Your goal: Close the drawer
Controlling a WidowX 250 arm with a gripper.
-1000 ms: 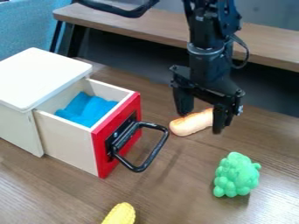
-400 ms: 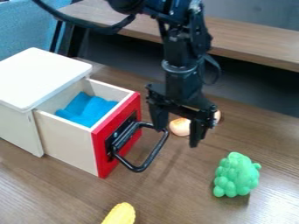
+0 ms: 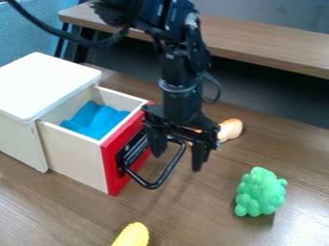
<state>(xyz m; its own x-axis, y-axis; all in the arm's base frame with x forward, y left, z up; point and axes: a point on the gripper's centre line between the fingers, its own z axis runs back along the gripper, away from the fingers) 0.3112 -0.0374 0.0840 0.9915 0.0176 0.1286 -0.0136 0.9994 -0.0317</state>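
1. Gripper (image 3: 177, 162) hung pointing down, its fingers set wide apart, with nothing seen held. Contact with the handle (image 3: 168, 170) could not be confirmed.

2. Drawer (image 3: 74, 151) was found pulled out of its cabinet (image 3: 45, 84), to the left of the gripper in the camera view. Closure had not been achieved.

3. Red front (image 3: 114, 168) lay just beside the gripper, on its left. Judged purpose of this placing: a push on that face would send the drawer back into the cabinet, with no grip needed.

4. Handle stood out from the front, its upper corner appearing between the fingers. This suited a push near the handle, though a finger could have snagged in the loop.

5. Blue cloth (image 3: 96, 120) lay low in the drawer, beyond the front from the gripper. It appeared clear of the rim and unlikely to obstruct closing.

6. Bread (image 3: 230, 129) lay behind and to the right of the gripper; grapes (image 3: 260, 192) stood lower right; corn (image 3: 133, 236) lay below and to the left, nearer the camera. All were judged outside the closing path.

7. Step in hand was judged to be the approach. Next move called for steady pressure toward the cabinet, kept level and square, lest the drawer bind or the cabinet slide.
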